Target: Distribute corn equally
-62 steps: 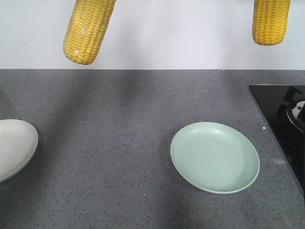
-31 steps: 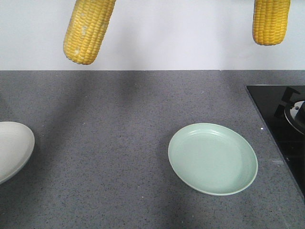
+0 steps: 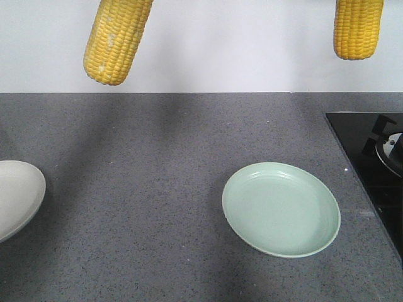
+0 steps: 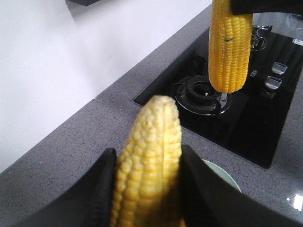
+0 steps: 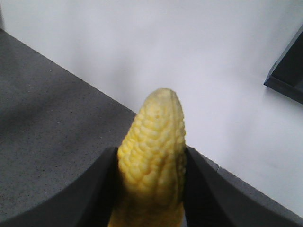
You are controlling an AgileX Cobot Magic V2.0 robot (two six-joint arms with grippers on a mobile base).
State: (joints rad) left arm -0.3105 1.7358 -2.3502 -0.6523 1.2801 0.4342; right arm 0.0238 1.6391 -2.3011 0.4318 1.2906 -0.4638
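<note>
Left claw pinching left cob, right claw pinching right cob; both hanging near-vertical. Green plate lying below, nearer right claw; white plate nearer left.

Desk: dark grey, stone-like, finely speckled, matt, with a slight grain. Wall: white, smooth, matt. Green plate: smooth, plastic-looking, soft satin sheen, unpatterned. White plate: smooth, similar low sheen; material cannot be told. Hob: black glass, highly glossy and reflective. Burner: dark metal, dull finish. Knobs: silver, metallic-looking, polished. Left cob and right cob: yellow kernels in bumpy rows, waxy, faintly glossy; the left cob carries a few paler kernels. Left fingers and right fingers: black, smooth, matt, plastic-looking.
</note>
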